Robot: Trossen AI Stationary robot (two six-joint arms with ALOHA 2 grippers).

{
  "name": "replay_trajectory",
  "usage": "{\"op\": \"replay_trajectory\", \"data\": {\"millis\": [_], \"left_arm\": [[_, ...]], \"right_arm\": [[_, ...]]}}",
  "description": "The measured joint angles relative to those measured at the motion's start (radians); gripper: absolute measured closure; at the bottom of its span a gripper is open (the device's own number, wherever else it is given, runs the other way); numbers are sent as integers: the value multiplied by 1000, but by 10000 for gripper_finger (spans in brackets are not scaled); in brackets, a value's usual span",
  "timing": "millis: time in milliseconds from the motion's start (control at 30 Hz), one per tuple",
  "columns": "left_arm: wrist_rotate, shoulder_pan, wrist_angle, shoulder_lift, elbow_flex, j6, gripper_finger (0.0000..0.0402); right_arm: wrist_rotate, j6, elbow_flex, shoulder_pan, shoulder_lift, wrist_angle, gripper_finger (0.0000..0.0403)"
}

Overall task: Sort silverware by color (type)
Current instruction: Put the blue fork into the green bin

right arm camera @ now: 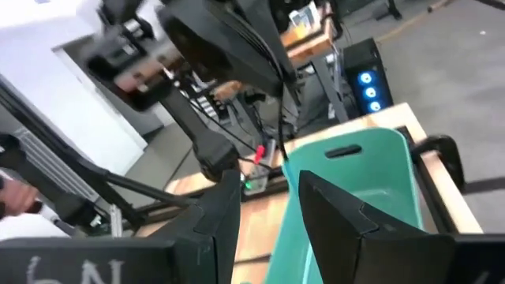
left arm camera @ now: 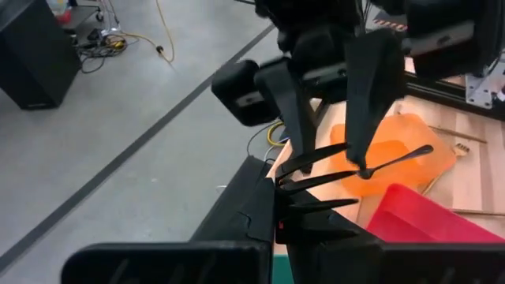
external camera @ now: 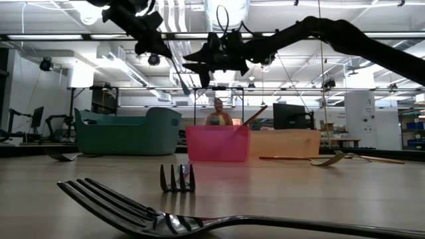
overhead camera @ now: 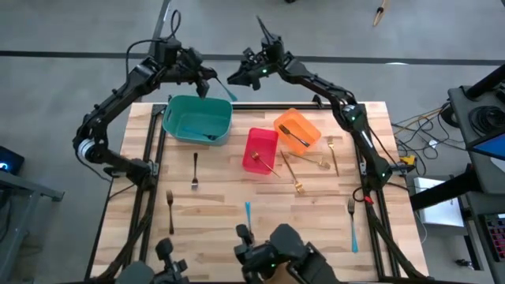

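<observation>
High view: above the teal bin (overhead camera: 197, 118), the left gripper (overhead camera: 211, 81) pinches a blue-handled fork (overhead camera: 226, 91); right gripper (overhead camera: 237, 77) alongside. Other forks lie on the wooden surface (overhead camera: 221, 205). Right wrist view: right fingers (right arm camera: 335, 207) spread. Low view: smooth tines (external camera: 176, 178) up close.

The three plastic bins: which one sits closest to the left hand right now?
The teal plastic bin, the leftmost one. The left hand hangs just above its far rim, while the red plastic bin and orange plastic bin lie farther right.
</observation>
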Motion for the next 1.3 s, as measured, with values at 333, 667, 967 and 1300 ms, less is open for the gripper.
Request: {"op": "replay_trajectory", "data": {"millis": [333,667,967,1300], "left_arm": [[-5,-5,12,24,35,3,401],[8,-13,-98,23,67,-28,401],[9,-51,-102,22,126,-76,401],[8,-68,-269,21,236,9,401]], "right_arm": [[56,-186,10,18,9,-170,282],[126,-217,10,29,-2,-197,282],[137,-234,16,84,-5,-200,282],[138,-217,16,104,-16,-196,282]]}}
